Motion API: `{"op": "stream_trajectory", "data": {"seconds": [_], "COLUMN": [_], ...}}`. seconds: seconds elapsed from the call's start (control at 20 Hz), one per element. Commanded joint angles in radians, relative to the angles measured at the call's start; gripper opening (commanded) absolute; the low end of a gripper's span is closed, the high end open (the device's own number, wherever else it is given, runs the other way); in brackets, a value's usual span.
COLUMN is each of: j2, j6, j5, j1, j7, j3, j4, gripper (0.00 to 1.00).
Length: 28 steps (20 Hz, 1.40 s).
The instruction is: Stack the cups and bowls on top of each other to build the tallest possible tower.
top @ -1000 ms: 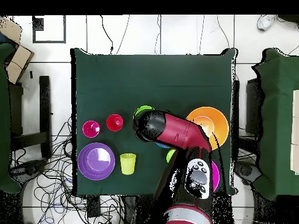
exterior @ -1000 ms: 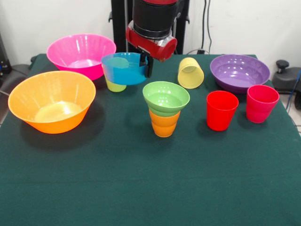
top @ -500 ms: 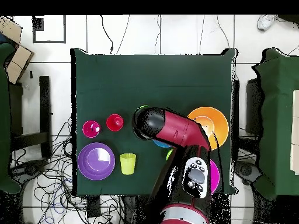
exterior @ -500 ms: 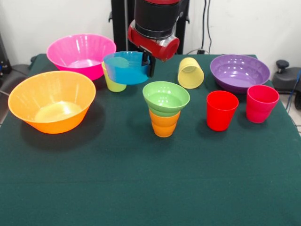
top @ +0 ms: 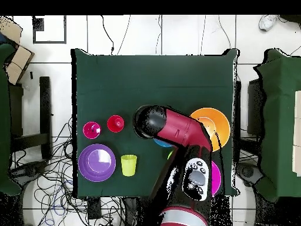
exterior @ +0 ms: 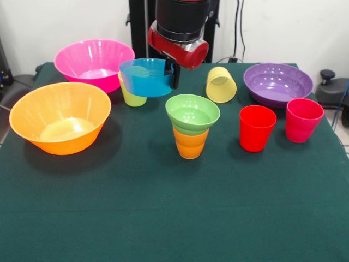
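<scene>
1. The table (exterior: 163,218) has a dark green cloth, and all the cups and bowls are on it or above it.
2. The arm (exterior: 180,22) comes down over the far middle of the table. In the overhead view it covers most of the tower.
3. The orange bowl (exterior: 60,117) stands far to the left of the jaws in the front view, nearer to the camera.
4. The pink bowl (exterior: 94,63) is to the left of the jaws, farther from the camera.
5. The purple bowl (exterior: 278,82) is well apart on the right side of the jaws.
6. The blue bowl (exterior: 144,79) hangs in the air. The gripper (exterior: 173,73) grasps it by its right rim, with the jaws clenched on this rim.
7. The green bowl (exterior: 192,114) sits upright on the orange cup (exterior: 190,143). This tower is below the jaws, slightly right and nearer to the camera, and the blue bowl does not touch it.
8. The yellow cup (exterior: 221,84) lies tilted just to the right of the jaws.
9. The red cup (exterior: 257,128) and the pink-red cup (exterior: 303,120) stand upright further right and nearer.
10. The lime cup (exterior: 132,97) is under the blue bowl, left of the jaws, partly hidden.
</scene>
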<state>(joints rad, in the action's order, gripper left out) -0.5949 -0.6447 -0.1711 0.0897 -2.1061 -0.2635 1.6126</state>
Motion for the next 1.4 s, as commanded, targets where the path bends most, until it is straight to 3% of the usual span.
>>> {"op": "stream_trajectory", "data": {"seconds": [0.05,1.4], "j2": [0.052,0.109], "j6": [-0.087,-0.099], "j5": [-0.032,-0.091], "j1": [-0.029,-0.095], "j7": [-0.195,-0.227], "j3": [0.041,-0.013], "j4": [-0.08,-0.148], "gripper": [0.0,0.0]}}
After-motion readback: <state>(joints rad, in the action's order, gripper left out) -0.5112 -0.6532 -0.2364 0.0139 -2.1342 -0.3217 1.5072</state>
